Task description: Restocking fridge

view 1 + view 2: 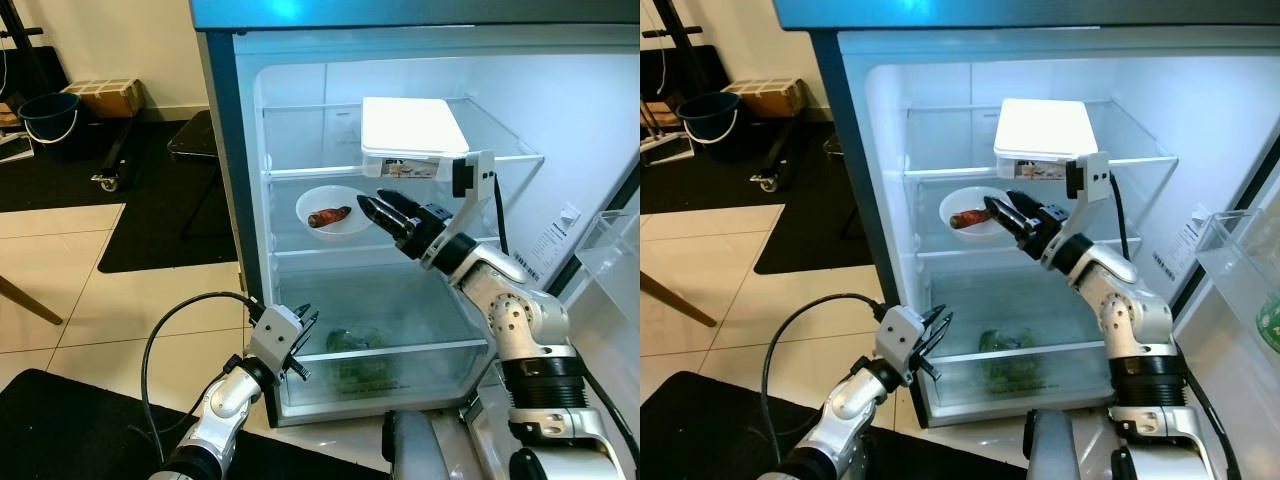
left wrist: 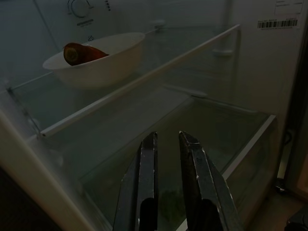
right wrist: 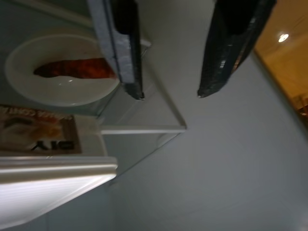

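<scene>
Reaching beside the white bowl [image 1: 333, 212], right end effector [image 1: 381, 210] gapes empty; left end effector [image 1: 302, 345] narrow.

One open fridge [image 1: 240, 150], two glass shelves [image 1: 500, 150], one white lidded container [image 1: 412, 135], one white bowl [image 1: 335, 212], one reddish food item [image 1: 330, 216], one crisper drawer [image 1: 400, 360], one blue bucket [image 1: 48, 118], one cardboard box [image 1: 105, 95]

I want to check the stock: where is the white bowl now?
The white bowl sits on the fridge's middle glass shelf, toward its left, below the white container; the right pincer is beside it.
</scene>
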You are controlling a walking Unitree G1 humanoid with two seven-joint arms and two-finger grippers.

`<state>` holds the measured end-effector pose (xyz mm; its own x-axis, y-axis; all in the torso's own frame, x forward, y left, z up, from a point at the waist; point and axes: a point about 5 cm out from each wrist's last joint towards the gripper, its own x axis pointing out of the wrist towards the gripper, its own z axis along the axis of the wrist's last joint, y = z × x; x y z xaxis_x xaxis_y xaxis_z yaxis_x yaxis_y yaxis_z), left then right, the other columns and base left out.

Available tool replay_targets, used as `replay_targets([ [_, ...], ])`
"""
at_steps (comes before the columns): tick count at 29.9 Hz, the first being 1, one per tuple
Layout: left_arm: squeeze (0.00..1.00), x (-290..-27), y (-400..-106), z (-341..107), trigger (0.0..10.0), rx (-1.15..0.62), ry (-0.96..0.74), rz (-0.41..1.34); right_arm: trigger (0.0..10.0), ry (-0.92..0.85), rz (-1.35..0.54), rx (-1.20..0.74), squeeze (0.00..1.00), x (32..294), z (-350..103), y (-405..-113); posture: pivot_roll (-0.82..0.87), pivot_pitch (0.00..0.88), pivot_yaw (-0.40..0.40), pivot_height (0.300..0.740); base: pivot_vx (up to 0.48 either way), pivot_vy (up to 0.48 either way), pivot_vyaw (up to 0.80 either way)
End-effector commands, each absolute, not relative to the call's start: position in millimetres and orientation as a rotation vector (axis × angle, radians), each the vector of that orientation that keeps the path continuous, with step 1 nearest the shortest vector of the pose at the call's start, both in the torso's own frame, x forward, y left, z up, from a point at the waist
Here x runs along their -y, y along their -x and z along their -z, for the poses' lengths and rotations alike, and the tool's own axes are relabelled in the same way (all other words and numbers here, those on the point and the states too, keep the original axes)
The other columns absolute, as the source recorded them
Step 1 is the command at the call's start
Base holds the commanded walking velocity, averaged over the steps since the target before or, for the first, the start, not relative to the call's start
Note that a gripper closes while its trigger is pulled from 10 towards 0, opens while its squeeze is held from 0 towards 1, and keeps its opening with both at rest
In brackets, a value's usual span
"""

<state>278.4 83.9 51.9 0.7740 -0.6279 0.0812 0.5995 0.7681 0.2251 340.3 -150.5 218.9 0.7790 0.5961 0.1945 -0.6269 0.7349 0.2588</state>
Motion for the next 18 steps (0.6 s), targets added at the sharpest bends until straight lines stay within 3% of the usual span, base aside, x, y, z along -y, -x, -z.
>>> replay_targets([
  [1, 0.0, -85, -277, -51, 10.0, 0.16, -0.192, 0.673, 0.0, -0.324, -0.64, 0.121, 0.0, 153, -222, -344, -0.08, 0.0, -0.01, 0.431, 0.0, 0.0, 0.0],
  [2, 0.0, -85, -276, -51, 10.0, 0.158, -0.193, 0.673, 1.8, -0.315, -0.608, 0.119, 0.0, 153, -222, -347, -0.08, 0.0, -0.009, 0.431, 0.0, 0.0, 0.0],
  [3, 0.0, -86, -275, -50, 10.0, 0.154, -0.194, 0.672, 7.4, -0.293, -0.557, 0.121, 0.0, 154, -221, -351, -0.08, 0.0, -0.009, 0.431, 0.0, 0.0, 0.0],
  [4, 0.0, -86, -275, -50, 10.0, 0.154, -0.194, 0.672, 7.4, -0.293, -0.557, 0.121, 0.0, 154, -221, -351, -0.08, 0.0, -0.009, 0.431, 0.0, 0.0, 0.0],
  [5, 0.0, -87, -275, -49, 10.0, 0.151, -0.194, 0.671, 10.0, -0.273, -0.513, 0.119, 0.0, 155, -221, -355, -0.08, 0.0, -0.009, 0.431, 0.0, 0.0, 0.0],
  [18, 0.0, -90, -272, -46, 10.0, 0.143, -0.194, 0.659, 10.0, -0.188, -0.327, 0.101, 0.0, 157, -219, -377, -0.06, 0.0, -0.015, 0.431, 0.0, 0.0, 0.0],
])
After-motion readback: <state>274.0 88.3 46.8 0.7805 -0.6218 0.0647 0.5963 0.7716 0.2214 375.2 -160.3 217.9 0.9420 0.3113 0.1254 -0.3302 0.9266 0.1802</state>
